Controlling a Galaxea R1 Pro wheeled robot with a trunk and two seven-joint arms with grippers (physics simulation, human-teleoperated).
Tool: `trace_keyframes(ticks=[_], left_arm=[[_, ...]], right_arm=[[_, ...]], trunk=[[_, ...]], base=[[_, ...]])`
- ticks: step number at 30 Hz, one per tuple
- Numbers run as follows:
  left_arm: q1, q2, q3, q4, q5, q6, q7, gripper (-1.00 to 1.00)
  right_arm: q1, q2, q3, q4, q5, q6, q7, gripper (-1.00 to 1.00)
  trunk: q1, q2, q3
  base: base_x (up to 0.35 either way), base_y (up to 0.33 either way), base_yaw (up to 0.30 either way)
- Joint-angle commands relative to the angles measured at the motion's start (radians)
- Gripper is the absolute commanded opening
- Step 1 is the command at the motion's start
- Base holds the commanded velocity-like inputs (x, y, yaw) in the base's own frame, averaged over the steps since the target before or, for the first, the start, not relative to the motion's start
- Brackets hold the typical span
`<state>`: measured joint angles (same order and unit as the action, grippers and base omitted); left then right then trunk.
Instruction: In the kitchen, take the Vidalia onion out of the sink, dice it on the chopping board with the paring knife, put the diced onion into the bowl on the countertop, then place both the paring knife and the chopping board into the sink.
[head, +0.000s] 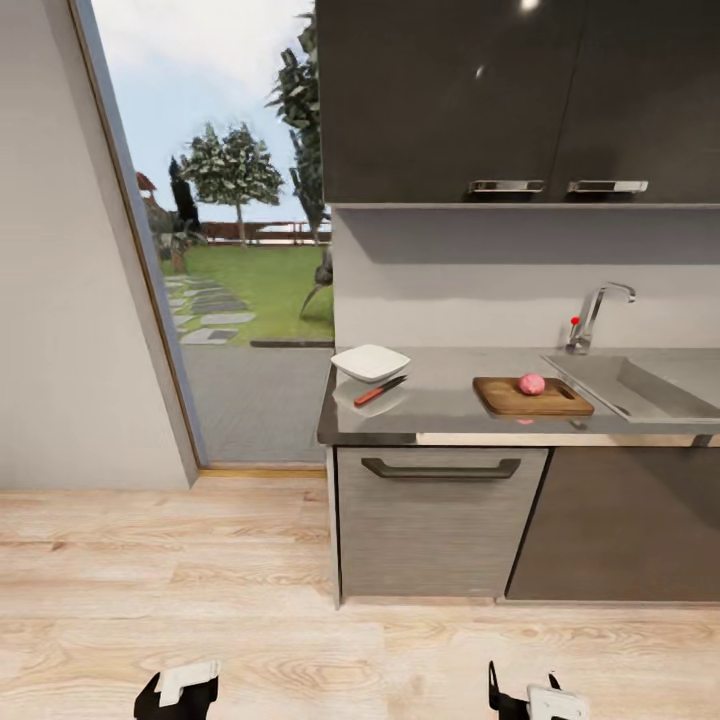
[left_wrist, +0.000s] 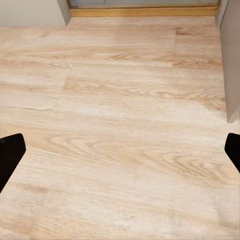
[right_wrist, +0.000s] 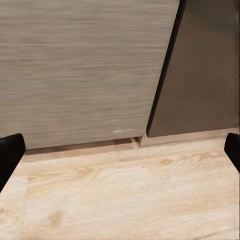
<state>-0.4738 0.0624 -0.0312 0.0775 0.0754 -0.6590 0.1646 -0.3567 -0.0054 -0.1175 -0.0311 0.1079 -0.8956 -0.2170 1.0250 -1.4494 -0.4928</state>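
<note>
Kitchen: pale wood floor (head: 200, 580), big glass door to a garden on the left, dark wall cabinets (head: 500, 100) above a grey countertop (head: 440, 405) over a grey drawer front (head: 435, 520) and a dark base cabinet.

Robot stands well back from the counter. Both arms hang low over the floor. Left gripper (left_wrist: 120, 150) fingers wide apart, nothing between them, bare floor below. Right gripper (right_wrist: 120, 150) likewise spread and empty, facing the foot of the drawer front.

On the counter, largest first: sink (head: 640, 385) at the right end with a chrome tap and red knob behind it; board (head: 532, 397) just left of the sink; white bowl (head: 370, 362) at the counter's left end; knife (head: 379, 391) lying just in front of the bowl, red handle toward the counter edge; onion (head: 531, 384) sitting whole on the board, near its middle.

My read: onion is already out of the sink, so next is fetching the knife for the dicing. To do it well: drive in square to the counter, stop with knife and board both in reach, raise the arms clear of the front edge first. Take the knife by the handle, along its axis. Watch the bowl right behind it.

No brands, labels or legible text anywhere.
</note>
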Motion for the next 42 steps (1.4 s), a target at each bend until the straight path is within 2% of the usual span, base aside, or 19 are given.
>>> trace_keyframes(ticks=[1,3,5,7,9,10,11,13,15,22,24,26,30,37,39,42], left_arm=[[-0.002,-0.001,-0.004,0.004,0.007,-0.002,-0.002,1.0],[-0.002,-0.001,-0.004,0.004,0.007,0.002,-0.002,1.0],[-0.002,0.0,-0.004,0.005,0.008,0.006,-0.002,1.0],[-0.002,0.0,-0.004,0.005,0.008,0.008,-0.002,1.0],[-0.002,0.002,-0.004,0.006,0.009,0.035,-0.002,1.0],[-0.002,0.003,-0.004,0.007,0.009,0.111,-0.008,1.0],[-0.002,0.003,-0.004,0.007,0.009,0.133,-0.01,1.0],[-0.002,0.003,-0.004,0.007,0.008,0.206,-0.025,1.0],[-0.002,0.002,-0.004,0.007,0.008,0.233,-0.042,1.0],[-0.002,0.002,-0.004,0.007,0.008,0.26,-0.068,1.0],[-0.002,0.002,-0.004,0.007,0.007,0.261,-0.069,1.0],[-0.002,0.002,-0.004,0.007,0.008,0.262,-0.07,1.0],[-0.002,0.002,-0.004,0.007,0.008,0.263,-0.071,1.0],[-0.002,0.003,-0.004,0.007,0.007,0.264,-0.07,1.0],[-0.002,0.003,-0.004,0.007,0.007,0.263,-0.07,1.0],[-0.002,0.002,-0.004,0.007,0.007,0.263,-0.071,1.0]], right_arm=[[-0.001,0.0,-0.008,-0.015,0.011,-0.001,-0.026,1.0],[-0.001,0.001,-0.008,-0.063,0.012,0.009,-0.08,1.0],[-0.001,0.012,-0.008,-0.218,0.012,0.08,-0.204,1.0],[-0.001,0.024,-0.007,-0.298,0.014,0.136,-0.256,1.0],[-0.001,0.05,-0.005,-0.477,0.017,0.28,-0.352,1.0],[-0.001,0.065,-0.002,-0.668,0.018,0.438,-0.429,1.0],[-0.001,0.068,-0.001,-0.713,0.019,0.476,-0.444,1.0],[-0.001,0.073,0.0,-0.883,0.018,0.612,-0.484,1.0],[-0.001,0.075,0.0,-0.994,0.018,0.695,-0.5,1.0],[-0.001,0.083,-0.001,-1.322,0.016,0.92,-0.562,1.0],[-0.001,0.088,-0.001,-1.377,0.016,0.956,-0.588,1.0],[-0.001,0.104,0.003,-1.468,0.015,1.01,-0.644,1.0],[-0.001,0.118,0.029,-1.538,0.017,1.047,-0.698,1.0],[-0.005,0.124,0.156,-1.578,0.039,1.096,-0.766,1.0],[-0.011,0.125,0.189,-1.581,0.064,1.139,-0.778,1.0],[-0.064,0.138,0.222,-1.583,0.129,1.21,-0.787,1.0]], trunk=[[0.0,-0.001,-0.001],[0.0,-0.001,-0.001],[0.0,-0.001,-0.001],[0.0,-0.001,-0.001],[0.0,-0.001,-0.001],[0.0,-0.001,-0.001],[0.0,-0.001,-0.001],[0.0,-0.001,-0.001],[0.0,-0.001,-0.001],[0.0,-0.001,-0.001],[0.0,-0.001,-0.001],[0.0,-0.001,-0.001],[0.0,-0.001,-0.001],[0.0,-0.001,-0.001],[0.0,-0.001,-0.001],[0.0,-0.001,-0.001]], base=[[0.0,0.0,0.0],[0.0,0.0,0.0],[0.0,0.0,0.0],[0.0,0.0,0.0],[0.0,0.0,0.0],[0.0,0.0,0.0],[0.0,0.0,0.0],[0.0,0.0,0.0],[0.0,0.0,0.0],[0.0,0.0,0.0],[0.0,0.0,0.0],[0.0,0.0,0.0],[0.0,0.0,0.0],[0.0,0.0,0.0],[0.0,0.0,0.0],[0.0,0.0,0.0]])
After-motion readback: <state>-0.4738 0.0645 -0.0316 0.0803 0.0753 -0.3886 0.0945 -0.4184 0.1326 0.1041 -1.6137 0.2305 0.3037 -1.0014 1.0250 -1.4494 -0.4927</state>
